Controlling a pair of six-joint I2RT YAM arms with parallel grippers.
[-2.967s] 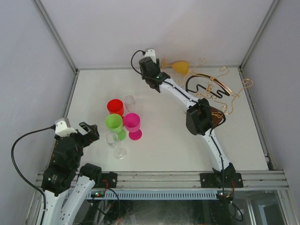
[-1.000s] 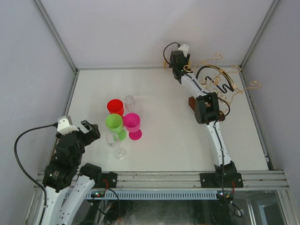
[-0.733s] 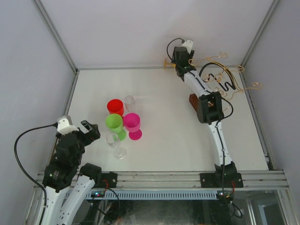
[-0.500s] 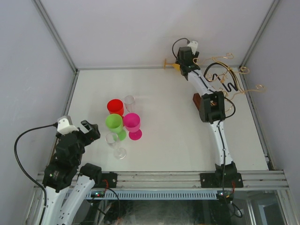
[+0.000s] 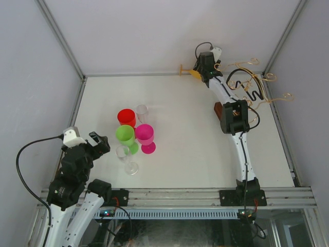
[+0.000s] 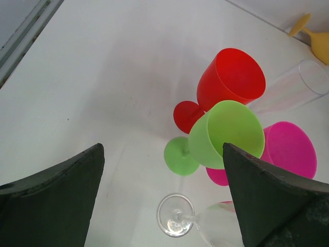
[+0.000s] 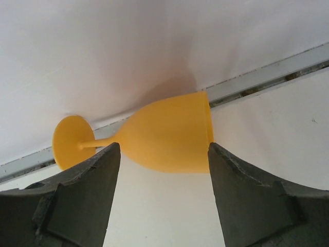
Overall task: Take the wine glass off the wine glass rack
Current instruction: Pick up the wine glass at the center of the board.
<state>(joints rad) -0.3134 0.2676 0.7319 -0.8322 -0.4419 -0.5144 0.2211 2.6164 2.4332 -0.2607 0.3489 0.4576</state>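
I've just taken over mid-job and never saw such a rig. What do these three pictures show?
Two robot arms are bolted at the near edge of a table. One picture looks down from above; the other two come from cameras on each wrist. On it stand coloured and clear glasses, with a wire rack at the far right. The left fingers are open and empty. The right fingers flank a yellow glass tipped sideways near the back wall; whether they grip it is unclear.
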